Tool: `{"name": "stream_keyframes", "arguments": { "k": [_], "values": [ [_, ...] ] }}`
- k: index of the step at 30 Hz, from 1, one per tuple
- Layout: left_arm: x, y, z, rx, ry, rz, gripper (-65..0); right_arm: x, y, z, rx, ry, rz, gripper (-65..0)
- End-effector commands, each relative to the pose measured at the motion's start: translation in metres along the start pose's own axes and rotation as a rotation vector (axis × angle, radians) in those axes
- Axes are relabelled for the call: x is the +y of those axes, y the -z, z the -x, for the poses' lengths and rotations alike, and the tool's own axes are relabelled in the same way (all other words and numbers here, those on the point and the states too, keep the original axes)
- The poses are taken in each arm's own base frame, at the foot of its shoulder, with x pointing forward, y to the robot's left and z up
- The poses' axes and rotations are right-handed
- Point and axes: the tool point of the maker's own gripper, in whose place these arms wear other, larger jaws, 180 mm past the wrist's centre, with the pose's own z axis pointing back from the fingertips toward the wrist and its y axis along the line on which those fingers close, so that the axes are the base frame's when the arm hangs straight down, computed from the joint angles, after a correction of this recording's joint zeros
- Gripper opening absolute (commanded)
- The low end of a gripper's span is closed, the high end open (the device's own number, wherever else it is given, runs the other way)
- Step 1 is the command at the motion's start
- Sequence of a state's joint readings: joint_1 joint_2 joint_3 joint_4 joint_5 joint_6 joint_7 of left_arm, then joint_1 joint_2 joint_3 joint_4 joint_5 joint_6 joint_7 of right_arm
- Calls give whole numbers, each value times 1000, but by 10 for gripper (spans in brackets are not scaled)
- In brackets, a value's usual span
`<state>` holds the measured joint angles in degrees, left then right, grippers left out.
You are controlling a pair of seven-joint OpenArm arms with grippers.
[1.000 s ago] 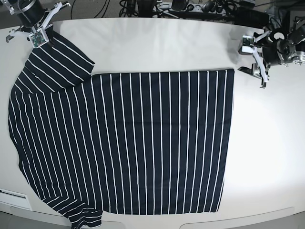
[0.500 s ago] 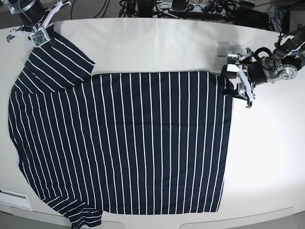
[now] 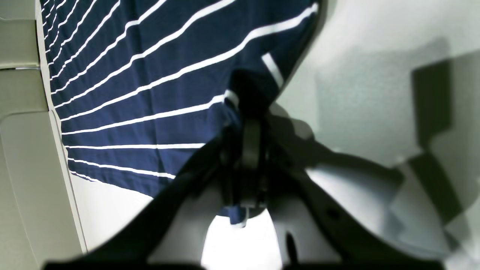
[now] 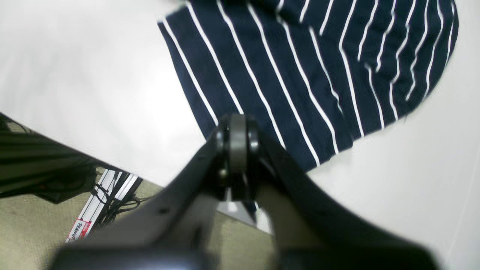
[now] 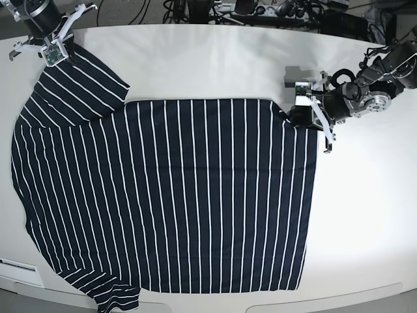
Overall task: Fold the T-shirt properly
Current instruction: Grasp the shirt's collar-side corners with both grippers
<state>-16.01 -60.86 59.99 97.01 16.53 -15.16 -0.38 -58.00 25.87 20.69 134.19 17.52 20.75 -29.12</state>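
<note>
The T-shirt (image 5: 182,195), dark navy with thin white stripes, lies spread flat on the white table (image 5: 215,62). My left gripper (image 5: 294,111) is at the shirt's far right corner and is shut on it. In the left wrist view the fingers (image 3: 250,112) pinch a bunched fold of the striped cloth (image 3: 150,93). My right gripper (image 5: 55,49) is at the far left sleeve. In the right wrist view it (image 4: 238,129) is shut above the sleeve (image 4: 300,75), holding nothing.
Cables and dark equipment (image 5: 260,10) lie beyond the table's back edge. The shirt's lower left sleeve (image 5: 114,297) reaches the front table edge. Bare table (image 5: 365,215) lies right of the shirt. Floor and cables (image 4: 101,210) show below the table edge.
My left gripper moved left from the bare table onto the shirt's far right corner and shut on it. My right gripper stayed above the sleeve.
</note>
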Motion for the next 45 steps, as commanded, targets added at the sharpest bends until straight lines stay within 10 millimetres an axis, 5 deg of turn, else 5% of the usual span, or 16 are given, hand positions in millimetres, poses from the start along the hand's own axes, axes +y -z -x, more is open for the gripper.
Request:
{"name": "stream_keyframes", "arguments": {
  "k": [1, 3, 5, 10, 18, 27, 32, 39, 42, 45],
  "values": [
    [-4, -5, 17, 65, 11, 27, -650, 2, -2, -9, -33, -20, -17, -518],
    [-4, -6, 17, 65, 11, 26, -650, 9, -3, -15, -68, -42, -53, -391],
    [-4, -5, 17, 65, 11, 26, -650, 11, -3, -26, -128, -52, -68, -333],
    [-4, -5, 17, 65, 10, 27, -650, 3, 20, 4, -62, -18, -82, -332],
    [-4, -5, 17, 65, 11, 27, -650, 30, 49, 35, 49, -111, -115, -305],
    [-4, -5, 17, 65, 11, 27, -650, 25, 61, 61, 135, -188, -51, -305],
    [-4, -5, 17, 64, 11, 27, -650, 12, 67, 78, 187, -207, -4, -305],
    [-4, -6, 17, 65, 11, 27, -650, -13, 82, 77, 198, -184, 84, -305],
    [-4, -6, 17, 65, 11, 27, -650, -20, 84, 75, 209, -158, 111, -376],
    [-4, -6, 17, 66, 11, 27, -650, -25, 84, 74, 206, -147, 136, -637]
  ]
}}
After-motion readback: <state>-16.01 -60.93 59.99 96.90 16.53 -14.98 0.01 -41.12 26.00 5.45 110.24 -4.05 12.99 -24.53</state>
